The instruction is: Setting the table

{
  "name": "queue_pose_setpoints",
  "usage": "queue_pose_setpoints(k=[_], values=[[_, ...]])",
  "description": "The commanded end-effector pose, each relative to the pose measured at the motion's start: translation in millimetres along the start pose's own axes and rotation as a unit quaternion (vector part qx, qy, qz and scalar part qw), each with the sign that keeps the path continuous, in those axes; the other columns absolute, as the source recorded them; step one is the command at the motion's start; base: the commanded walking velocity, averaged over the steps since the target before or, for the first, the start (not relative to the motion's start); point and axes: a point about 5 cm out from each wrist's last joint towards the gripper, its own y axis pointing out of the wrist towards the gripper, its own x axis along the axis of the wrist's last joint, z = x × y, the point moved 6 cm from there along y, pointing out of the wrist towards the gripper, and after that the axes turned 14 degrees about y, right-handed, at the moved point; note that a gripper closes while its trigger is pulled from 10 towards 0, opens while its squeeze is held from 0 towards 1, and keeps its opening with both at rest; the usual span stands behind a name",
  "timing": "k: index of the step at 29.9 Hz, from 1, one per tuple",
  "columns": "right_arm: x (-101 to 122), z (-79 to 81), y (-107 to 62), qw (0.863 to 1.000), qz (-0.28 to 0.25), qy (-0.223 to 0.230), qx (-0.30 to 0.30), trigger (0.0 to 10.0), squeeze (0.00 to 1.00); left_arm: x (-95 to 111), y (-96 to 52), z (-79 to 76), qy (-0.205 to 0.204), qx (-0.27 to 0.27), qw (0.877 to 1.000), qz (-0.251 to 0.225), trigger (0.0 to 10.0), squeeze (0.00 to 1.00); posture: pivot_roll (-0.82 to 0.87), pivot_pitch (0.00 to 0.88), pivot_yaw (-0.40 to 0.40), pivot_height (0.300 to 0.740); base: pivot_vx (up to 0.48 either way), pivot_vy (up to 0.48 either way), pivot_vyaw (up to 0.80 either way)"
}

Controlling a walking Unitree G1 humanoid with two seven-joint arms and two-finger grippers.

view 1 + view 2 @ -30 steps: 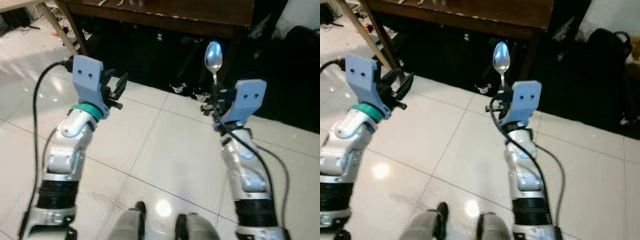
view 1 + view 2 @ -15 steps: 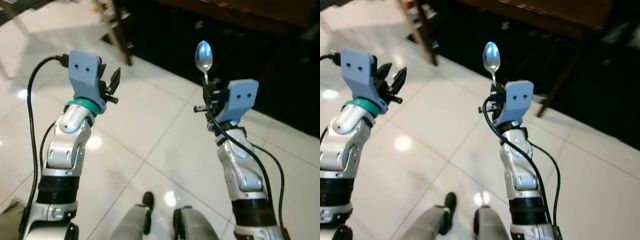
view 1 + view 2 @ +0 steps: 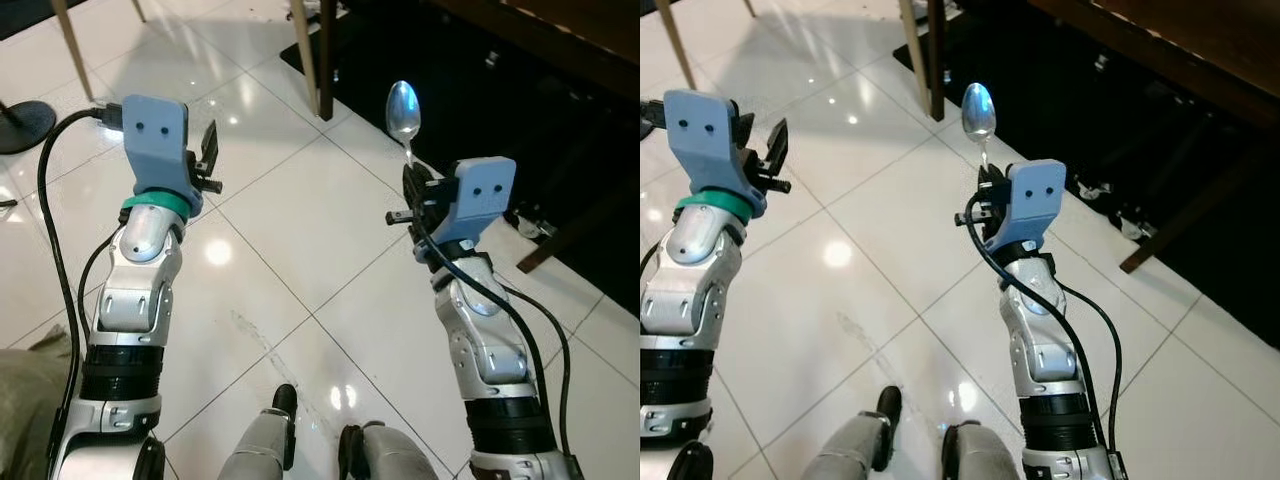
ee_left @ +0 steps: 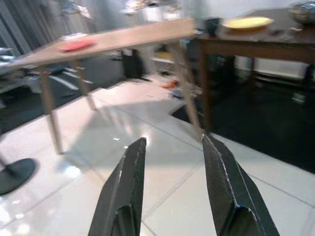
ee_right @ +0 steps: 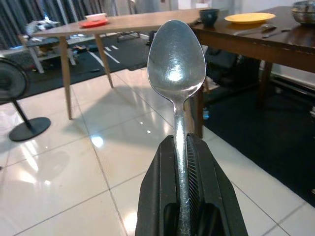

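Turned since earlier frames: dark table (image 5: pixel 275 42) now off beyond right gripper (image 3: pixel 418 192), pale tiled floor (image 3: pixel 300 200) under both arms. Spoon (image 3: pixel 404 110) clamped upright between right fingers, bowl above tips. Left gripper (image 4: pixel 172 147) spread, holding nothing.

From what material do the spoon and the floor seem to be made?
The spoon, clamped by its handle in the right gripper, looks like polished metal, probably steel: silvery, and its bowl mirrors the room's lights. The floor seems to be glossy white tile, ceramic or stone: thin grout lines cross it, and it shows bright reflections.
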Motion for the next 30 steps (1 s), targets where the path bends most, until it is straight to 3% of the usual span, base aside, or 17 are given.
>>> queue_pose_setpoints(k=[1, 9, 26, 30], values=[[-0.7, 4.3, -2.8, 1.000, -0.001, 0.008, 0.008, 10.0, 0.00, -8.9, -1.1, 5.8, 0.007, 0.017, 1.000, 0.015, 10.0, 0.00, -0.01, 0.165, 0.108, 0.740, 0.454, 0.000, 0.78], [2.7, 15.5, -3.3, 0.999, -0.011, 0.005, 0.031, 10.0, 0.00, -9.8, 0.6, 7.0, 0.007, 0.025, 1.000, 0.017, 10.0, 0.00, -0.01, 0.169, 0.107, 0.740, 0.472, 0.000, 0.25], [7.9, 23.0, -1.5, 0.998, -0.021, -0.010, 0.053, 10.0, 0.00, -5.0, 1.4, 6.5, 0.018, 0.026, 1.000, 0.002, 10.0, 0.00, -0.01, 0.163, 0.105, 0.740, 0.471, 0.000, 0.00], [11.4, 18.3, 2.5, 0.998, -0.028, -0.022, 0.047, 10.0, 0.00, -3.0, 0.6, 5.0, 0.020, 0.021, 1.000, -0.004, 10.0, 0.00, 0.00, 0.158, 0.104, 0.740, 0.469, 0.000, 0.00]])
